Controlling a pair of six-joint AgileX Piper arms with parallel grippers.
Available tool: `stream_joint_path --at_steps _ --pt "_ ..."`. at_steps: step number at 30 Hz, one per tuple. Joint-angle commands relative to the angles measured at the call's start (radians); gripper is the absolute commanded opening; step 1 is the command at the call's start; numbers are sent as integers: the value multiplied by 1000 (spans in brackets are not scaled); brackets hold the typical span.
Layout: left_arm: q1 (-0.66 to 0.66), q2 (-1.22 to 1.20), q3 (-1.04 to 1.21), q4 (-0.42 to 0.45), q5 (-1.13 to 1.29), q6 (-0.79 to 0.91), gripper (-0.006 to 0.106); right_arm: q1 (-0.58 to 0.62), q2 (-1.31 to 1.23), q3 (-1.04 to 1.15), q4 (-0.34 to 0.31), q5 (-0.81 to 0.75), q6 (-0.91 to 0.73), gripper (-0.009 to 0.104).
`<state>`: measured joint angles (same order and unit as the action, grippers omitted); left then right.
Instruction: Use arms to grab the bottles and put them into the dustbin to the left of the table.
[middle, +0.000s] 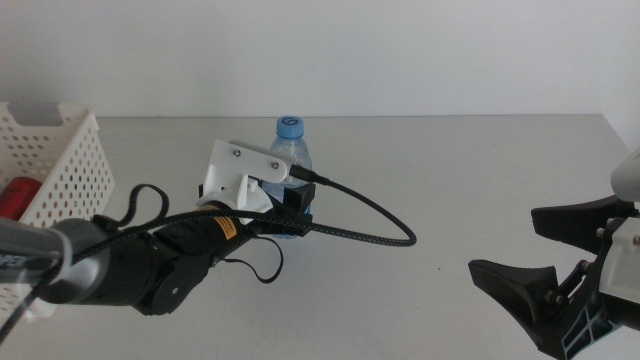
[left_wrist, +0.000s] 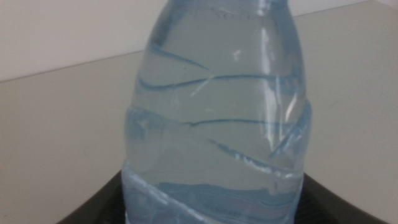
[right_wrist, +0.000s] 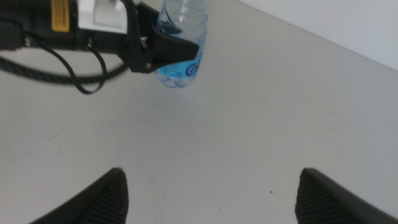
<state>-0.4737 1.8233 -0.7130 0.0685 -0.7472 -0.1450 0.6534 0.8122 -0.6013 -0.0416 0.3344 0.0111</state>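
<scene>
Nearest the camera in the middle view, the right gripper (middle: 545, 275) waits high at the right side above the table (middle: 450, 170), its two dark jaws spread wide with nothing between them; its own wrist view shows the same wide gap over bare grey tabletop.

Farther in, the left arm (middle: 130, 265) reaches from the left side, and the left gripper (middle: 290, 222) sits around the middle of the small clear bottle (middle: 290, 150). One such bottle is in sight, standing upright with a blue cap, its blue label down at jaw level. In the right wrist view the dark jaws flank the bottle's middle on both sides; whether they actually press on it cannot be told. The left wrist view is filled by the bottle's clear ribbed body (left_wrist: 217, 118), right in front of that gripper, with a dark jaw edge on each side of its middle.

Well to the left of the left gripper, at the table's left edge, stands one dustbin (middle: 70, 165), white with rows of round holes. Inside it lies one red object (middle: 15, 198), only partly visible past the wall.
</scene>
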Motion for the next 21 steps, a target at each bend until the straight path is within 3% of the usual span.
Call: stream_joint_path --at_steps 1,9,14,21 --pt "-2 -128 -36 -10 -16 -5 -2 4 -10 -30 -9 -66 -11 75" --pt "-2 -303 -243 14 606 20 -2 4 -10 -30 -9 -66 -11 75" --pt "-1 -341 -446 95 1022 20 -2 4 -10 -30 -9 -66 -11 75" --pt "102 -334 -680 121 1347 20 -2 4 -10 -30 -9 -66 -11 75"
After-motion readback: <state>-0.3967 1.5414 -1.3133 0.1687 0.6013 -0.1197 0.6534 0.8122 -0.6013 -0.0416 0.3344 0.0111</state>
